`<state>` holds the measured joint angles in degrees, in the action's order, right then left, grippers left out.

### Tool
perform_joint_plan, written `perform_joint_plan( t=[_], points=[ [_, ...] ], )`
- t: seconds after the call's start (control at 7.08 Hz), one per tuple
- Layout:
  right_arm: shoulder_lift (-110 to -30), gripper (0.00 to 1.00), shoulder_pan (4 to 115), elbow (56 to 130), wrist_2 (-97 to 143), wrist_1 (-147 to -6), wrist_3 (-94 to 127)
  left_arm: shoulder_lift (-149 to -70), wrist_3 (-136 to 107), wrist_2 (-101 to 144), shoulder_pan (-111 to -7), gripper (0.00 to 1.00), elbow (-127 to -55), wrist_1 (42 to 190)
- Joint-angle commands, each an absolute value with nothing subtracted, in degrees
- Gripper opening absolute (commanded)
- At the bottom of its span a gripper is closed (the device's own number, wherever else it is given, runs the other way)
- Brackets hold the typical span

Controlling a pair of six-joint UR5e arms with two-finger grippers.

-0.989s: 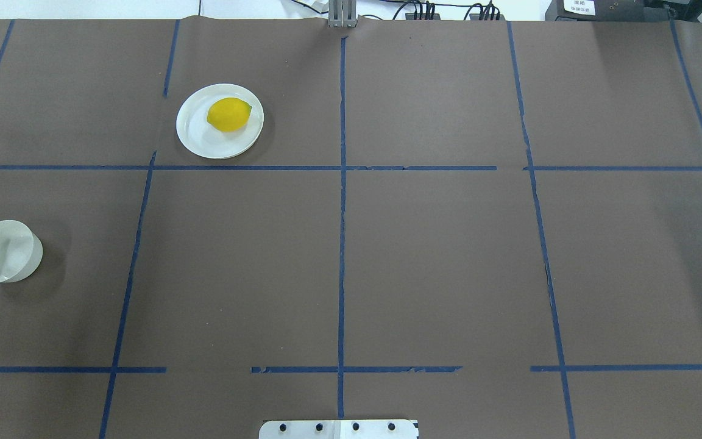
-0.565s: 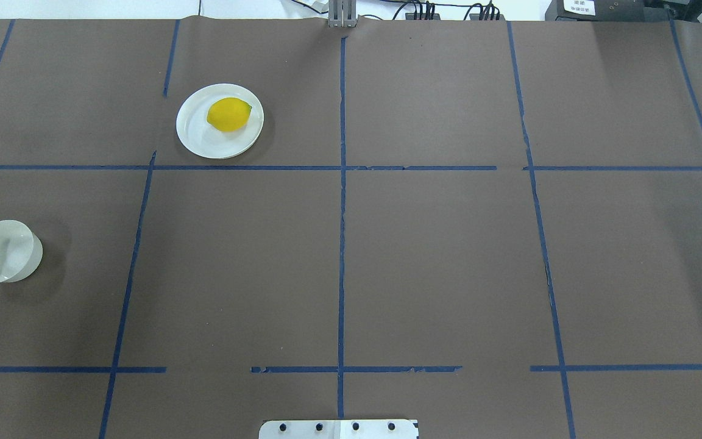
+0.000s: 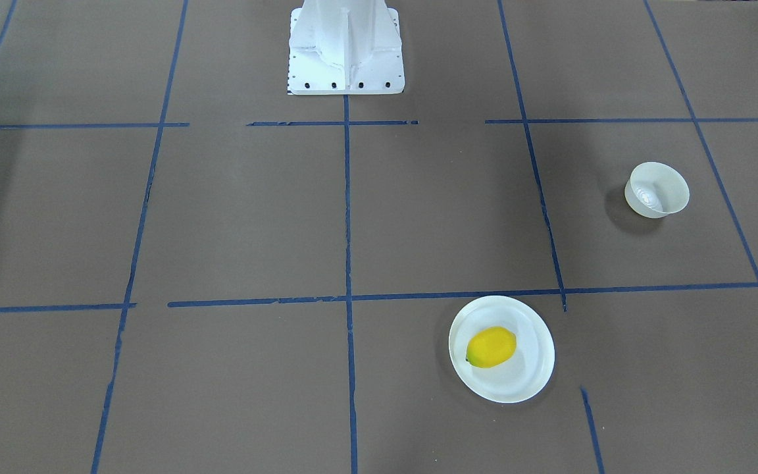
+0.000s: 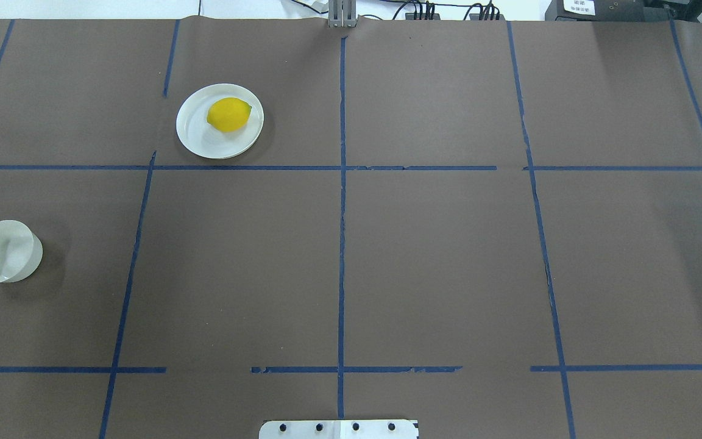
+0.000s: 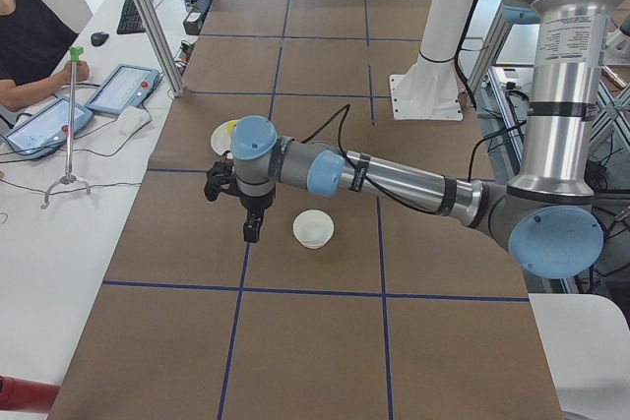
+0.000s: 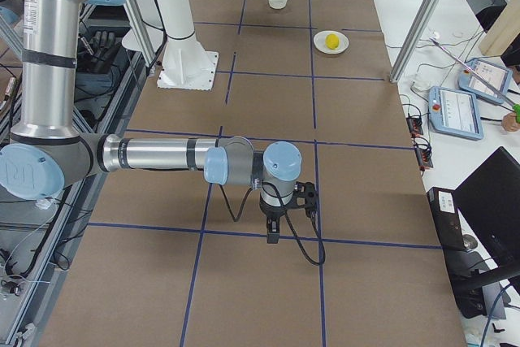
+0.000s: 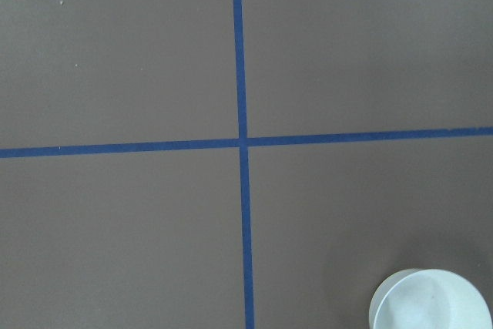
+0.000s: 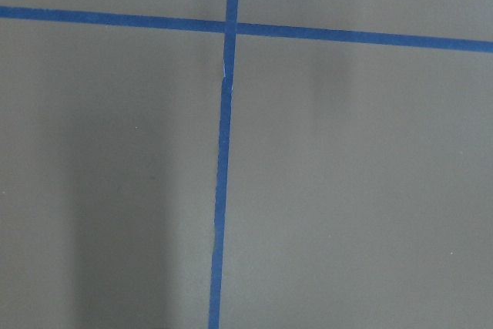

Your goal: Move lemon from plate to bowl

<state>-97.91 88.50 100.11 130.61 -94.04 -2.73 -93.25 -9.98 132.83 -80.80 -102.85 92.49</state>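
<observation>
The yellow lemon (image 4: 229, 114) lies on the flat white plate (image 4: 205, 139) at the far left of the table; both also show in the front view, the lemon (image 3: 491, 347) on the plate (image 3: 520, 382). The small off-white bowl (image 4: 3, 251) stands empty near the left edge, and shows in the front view (image 3: 657, 189) and at the bottom right of the left wrist view (image 7: 431, 302). My left gripper (image 5: 253, 233) hangs over the table beside the bowl (image 5: 313, 229). My right gripper (image 6: 273, 237) hangs far from both. I cannot tell whether either gripper is open.
The table is brown paper with a grid of blue tape. The white robot base (image 3: 345, 46) stands at the middle of the near edge. Metal posts (image 5: 148, 17) and an operator's tablets (image 5: 123, 90) are along the far side.
</observation>
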Motion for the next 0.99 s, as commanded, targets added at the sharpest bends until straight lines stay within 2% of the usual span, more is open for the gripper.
perform_joint_plan(
  t=[0.0, 0.42, 0.85],
  points=[
    [-97.9, 1.00, 88.5, 100.1, 130.6, -94.0, -2.7, -100.0, -19.4, 126.1, -69.5, 1.00, -104.4, 92.7],
    [-97.9, 1.00, 88.5, 100.1, 130.6, -94.0, -2.7, -110.6, -33.0, 125.7, -58.0, 1.00, -101.1, 92.2],
    [-97.9, 1.00, 88.5, 100.1, 130.6, -94.0, -2.7, -124.8, -40.4, 125.8, -53.9, 1.00, -85.8, 93.0]
  ],
)
